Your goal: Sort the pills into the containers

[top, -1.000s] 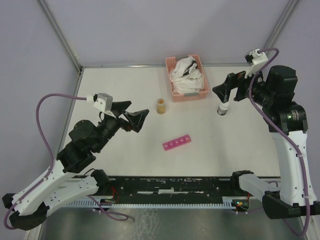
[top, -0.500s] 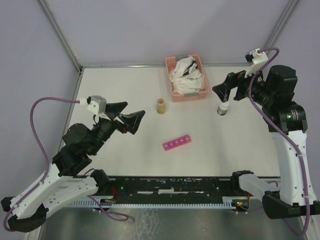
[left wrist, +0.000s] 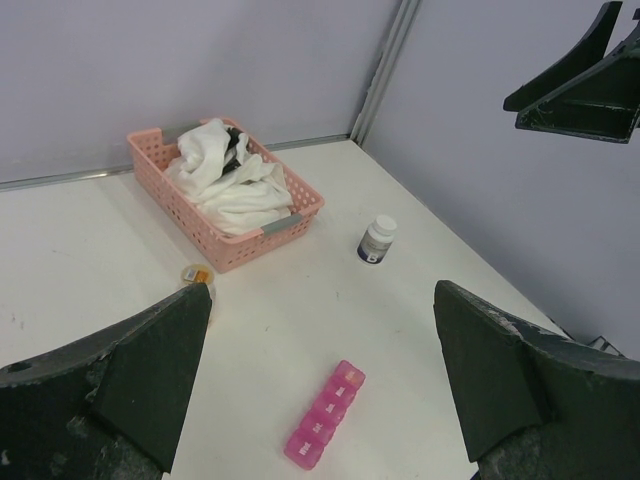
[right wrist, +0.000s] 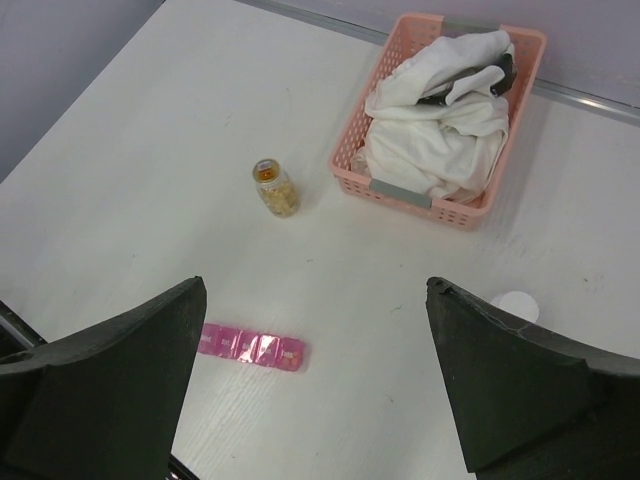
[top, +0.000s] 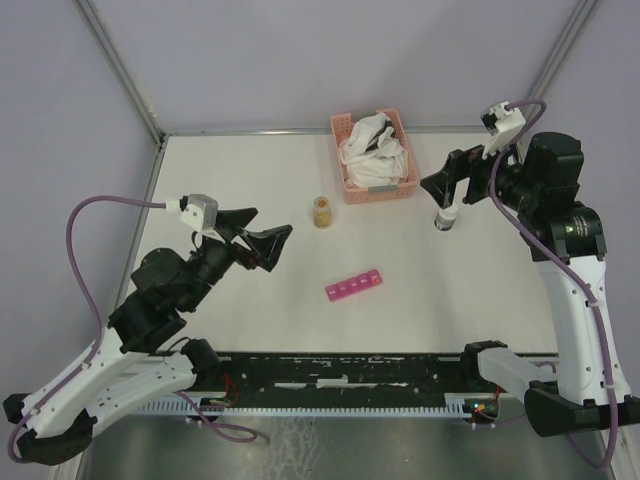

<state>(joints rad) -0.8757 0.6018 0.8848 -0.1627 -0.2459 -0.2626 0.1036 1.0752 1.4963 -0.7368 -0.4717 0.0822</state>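
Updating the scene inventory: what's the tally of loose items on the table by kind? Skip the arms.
bottles: 2 (amber bottle, white-capped bottle)
pill box strip: 1
basket: 1 (white cloths inside, number unclear, not counted)
Total: 4

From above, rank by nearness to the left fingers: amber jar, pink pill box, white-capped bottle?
1. amber jar, just right of the left fingers.
2. pink pill box, mid-table, toward the arms' bases.
3. white-capped bottle, far right side.
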